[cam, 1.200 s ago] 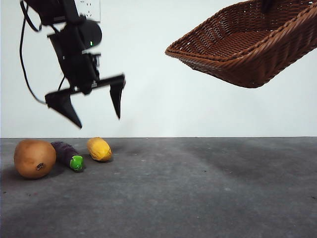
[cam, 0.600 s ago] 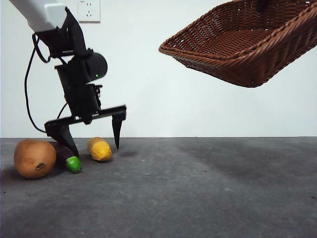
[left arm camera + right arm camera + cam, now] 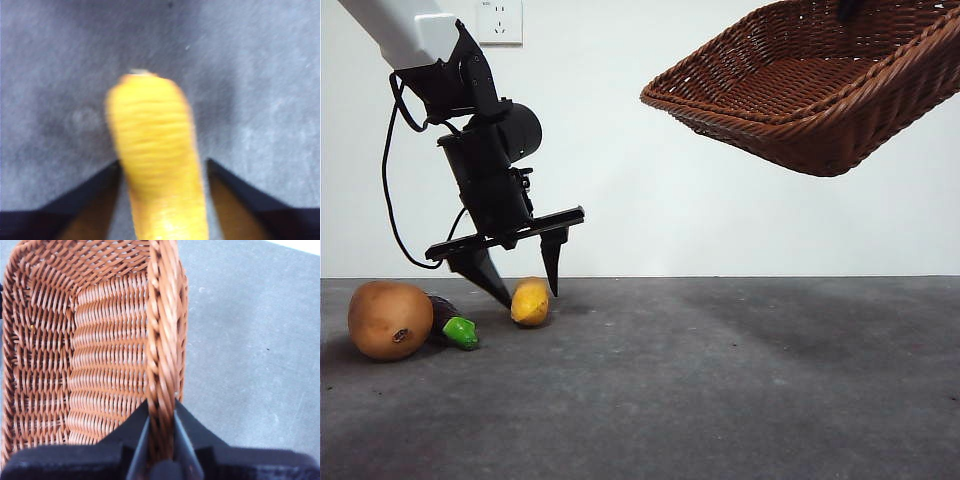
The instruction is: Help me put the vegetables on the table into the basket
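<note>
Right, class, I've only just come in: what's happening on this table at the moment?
The left gripper has its open jaws down at the table, one on each side of the yellow corn piece, but not closed on it. The right gripper is shut on the rim of the wicker basket, holding it tilted in the air, with nothing visible inside. The potato and eggplant lie together on the table beside the corn.

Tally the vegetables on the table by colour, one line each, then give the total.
Tan-brown: 1, the potato
Dark purple with green cap: 1, the eggplant
Yellow: 1, the corn piece, between the left gripper's open jaws
Total: 3, none yet in the basket
</note>
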You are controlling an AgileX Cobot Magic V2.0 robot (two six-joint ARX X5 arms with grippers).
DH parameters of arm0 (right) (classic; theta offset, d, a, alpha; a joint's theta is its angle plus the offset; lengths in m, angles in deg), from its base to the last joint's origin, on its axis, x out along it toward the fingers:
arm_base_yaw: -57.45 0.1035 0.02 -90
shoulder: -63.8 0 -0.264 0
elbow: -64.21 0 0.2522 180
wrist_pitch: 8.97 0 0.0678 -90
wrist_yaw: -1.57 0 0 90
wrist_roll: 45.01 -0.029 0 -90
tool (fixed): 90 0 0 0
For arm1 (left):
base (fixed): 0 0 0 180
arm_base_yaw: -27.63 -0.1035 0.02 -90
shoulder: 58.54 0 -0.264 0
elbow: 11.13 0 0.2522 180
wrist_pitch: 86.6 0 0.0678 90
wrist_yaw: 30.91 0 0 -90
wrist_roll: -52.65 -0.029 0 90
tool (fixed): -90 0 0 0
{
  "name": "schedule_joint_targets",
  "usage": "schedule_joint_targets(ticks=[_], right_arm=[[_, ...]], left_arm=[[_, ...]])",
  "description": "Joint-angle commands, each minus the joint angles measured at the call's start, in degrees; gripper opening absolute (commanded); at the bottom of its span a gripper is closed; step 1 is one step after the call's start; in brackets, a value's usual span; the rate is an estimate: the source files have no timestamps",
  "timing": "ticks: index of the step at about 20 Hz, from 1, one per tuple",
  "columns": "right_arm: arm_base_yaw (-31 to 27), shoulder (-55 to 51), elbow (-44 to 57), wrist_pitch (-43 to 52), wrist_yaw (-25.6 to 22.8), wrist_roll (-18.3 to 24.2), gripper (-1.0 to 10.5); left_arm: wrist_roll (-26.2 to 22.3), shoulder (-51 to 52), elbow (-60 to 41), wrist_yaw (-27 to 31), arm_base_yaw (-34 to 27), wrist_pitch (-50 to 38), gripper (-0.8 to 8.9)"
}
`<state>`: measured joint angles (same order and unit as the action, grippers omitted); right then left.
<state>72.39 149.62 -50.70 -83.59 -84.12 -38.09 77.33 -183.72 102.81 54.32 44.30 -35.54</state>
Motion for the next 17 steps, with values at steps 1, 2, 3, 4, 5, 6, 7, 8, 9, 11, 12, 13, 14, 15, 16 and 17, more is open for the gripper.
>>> schedule_joint_targets(ticks=[1, 2, 3, 4, 5, 6, 7, 8, 9, 11, 12, 13, 14, 15, 16, 17], right_arm=[[0.0, -0.1, 0.1, 0.9, 0.2, -0.2, -0.1], [0.0, -0.1, 0.1, 0.9, 0.2, -0.2, -0.1], [0.0, -0.1, 0.1, 0.9, 0.2, -0.2, -0.1], [0.0, -0.1, 0.1, 0.9, 0.2, -0.5, -0.1], [0.0, 0.0, 0.1, 0.9, 0.2, -0.7, -0.1], [0.0, 0.2, 0.1, 0.9, 0.2, -0.9, -0.1], [0.0, 0.4, 0.2, 0.5, 0.2, -0.9, -0.1], [0.0, 0.8, 0.2, 0.4, 0.2, -1.4, -0.1], [0.0, 1.4, 0.2, 0.2, 0.2, -2.1, -0.1], [0.0, 3.0, 0.2, -0.1, 0.4, -2.3, -0.1], [0.0, 4.0, 0.2, -0.3, 0.9, -2.4, -0.1], [0.0, 5.3, 0.2, -0.6, 1.8, -2.7, -0.1], [0.0, 6.4, 0.2, -0.7, 2.8, -2.9, -0.1], [0.0, 7.8, 0.2, -0.5, 3.6, -3.5, -0.1], [0.0, 8.9, 0.2, -0.3, 3.9, -3.8, -0.1], [0.0, 10.0, 0.2, 0.1, 4.6, -3.9, -0.1]], left_arm=[[-0.2, -1.2, -0.3, -0.4, 0.1, -0.7, -0.08], [-1.1, -1.2, -0.3, -1.4, 0.1, -0.7, -0.08], [-1.4, -1.1, -0.3, -2.1, 0.1, -0.7, -0.08], [-2.5, -0.7, -0.3, -3.3, 0.0, -0.7, -0.08], [-4.2, 0.1, -0.3, -3.3, -0.2, -0.7, -0.08], [-6.3, 1.4, -0.3, -3.3, -0.2, -0.7, -0.08], [-8.8, 3.3, -0.3, -3.3, -0.2, -0.9, -0.08], [-10.6, 5.4, -0.3, -3.2, -0.3, -0.9, -0.08], [-12.7, 8.2, -0.3, -3.3, -0.5, -0.9, -0.09], [-17.4, 14.2, -0.3, -4.7, -0.9, -0.1, -0.08], [-19.5, 17.1, -0.3, -4.7, -1.0, 0.7, -0.08], [-21.9, 20.5, -0.3, -4.9, -1.1, 1.9, -0.09], [-24.1, 23.3, -0.3, -6.2, -1.2, 3.4, -0.08], [-26.1, 26.5, -0.3, -8.0, -1.3, 5.5, -0.08], [-27.1, 29.1, -0.4, -9.2, -1.4, 7.3, -0.08], [-29.1, 32.2, -0.6, -11.2, -1.4, 9.5, -0.08]])
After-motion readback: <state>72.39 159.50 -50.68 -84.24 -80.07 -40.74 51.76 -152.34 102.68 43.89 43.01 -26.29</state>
